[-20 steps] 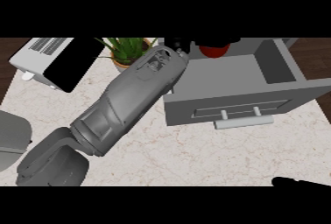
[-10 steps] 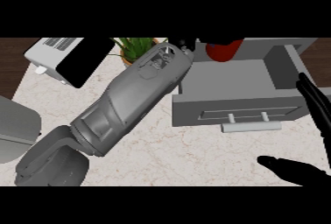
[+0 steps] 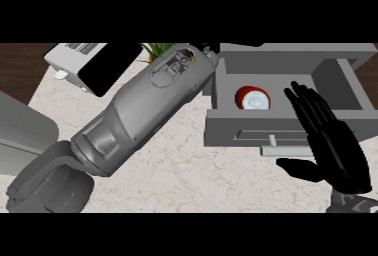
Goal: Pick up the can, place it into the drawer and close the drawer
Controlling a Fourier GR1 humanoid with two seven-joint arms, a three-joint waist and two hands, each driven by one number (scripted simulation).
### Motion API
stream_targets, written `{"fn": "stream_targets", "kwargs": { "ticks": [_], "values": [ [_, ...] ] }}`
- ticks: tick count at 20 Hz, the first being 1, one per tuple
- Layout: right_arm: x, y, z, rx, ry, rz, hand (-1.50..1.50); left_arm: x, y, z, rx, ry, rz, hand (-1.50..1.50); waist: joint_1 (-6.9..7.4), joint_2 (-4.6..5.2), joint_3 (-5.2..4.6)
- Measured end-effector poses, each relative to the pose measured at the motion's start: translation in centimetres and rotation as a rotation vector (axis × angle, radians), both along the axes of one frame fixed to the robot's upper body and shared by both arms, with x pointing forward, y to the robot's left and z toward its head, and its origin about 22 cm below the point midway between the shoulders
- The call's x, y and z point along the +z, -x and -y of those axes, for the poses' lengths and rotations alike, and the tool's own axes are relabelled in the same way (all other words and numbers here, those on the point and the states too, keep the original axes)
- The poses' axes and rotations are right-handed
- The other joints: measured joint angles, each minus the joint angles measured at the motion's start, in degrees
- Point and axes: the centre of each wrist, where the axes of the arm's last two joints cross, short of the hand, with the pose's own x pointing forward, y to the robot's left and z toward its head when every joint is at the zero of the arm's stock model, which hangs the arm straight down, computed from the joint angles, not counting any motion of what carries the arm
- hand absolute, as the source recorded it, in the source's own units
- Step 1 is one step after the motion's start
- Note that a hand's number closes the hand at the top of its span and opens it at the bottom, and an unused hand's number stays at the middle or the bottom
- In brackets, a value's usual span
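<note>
Can (image 3: 252, 98) in the drawer (image 3: 347, 75), toward its left side, just behind the front panel. Red body, pale round end facing up toward the head view, so long axis looks tipped well over, pale end toward the front panel; cannot tell whether lying flat on the drawer floor. No fingers on it. Placing step judged done; closing step in hand. Drawer wide open, front panel with handle (image 3: 271, 140) on the near side, box reaching away to the far edge. Right hand (image 3: 330, 145) just right of the can, over the drawer's near right part and front panel, fingers straight and close together pointing far, thumb spread out to the left near the handle; holding nothing. Next move likely: bring the palm or fingers against the near face of the front panel and push it straight away toward the far side, along the slide line, until flush; off-centre push may skew the drawer. Left hand at the far end of the grey left forearm (image 3: 140, 110), near the drawer's far left corner, mostly hidden behind the wrist; cannot tell its finger state. Beyond: toaster (image 3: 77, 57) far left, green plant (image 3: 156, 50) beside it, marbled counter (image 3: 192, 175) under all.
</note>
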Motion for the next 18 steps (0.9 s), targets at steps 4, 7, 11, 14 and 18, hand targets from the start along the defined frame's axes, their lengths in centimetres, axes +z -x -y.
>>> {"fn": "stream_targets", "kwargs": {
  "ticks": [4,7,11,14,18],
  "values": [
    [-2.6,-1.9,-0.3,-0.042,0.005,0.01,-1.5,0.7,-0.4,-1.6,0.011,-0.001,-0.005,-1.5,0.58,-0.17,0.01],
    [-4.5,-3.2,-0.4,-0.07,0.005,0.012,-1.5,1.0,-0.4,-3.1,0.011,-0.008,-0.01,-1.5,1.04,-0.33,-0.01],
    [-5.5,-5.4,-0.3,-0.098,0.028,0.043,-1.5,1.6,-0.1,-4.8,0.017,-0.011,-0.014,-1.5,1.6,-0.95,-0.57],
    [-6.2,-6.9,-0.3,-0.112,0.055,0.066,-1.5,1.8,0.1,-6.0,0.027,-0.01,-0.011,-1.5,1.67,-1.09,-0.81],
    [-7.1,-8.7,0.0,-0.138,0.105,0.101,-1.5,2.5,0.5,-7.5,0.023,-0.007,-0.02,-1.5,2.27,-1.35,-1.18]
  ]
}}
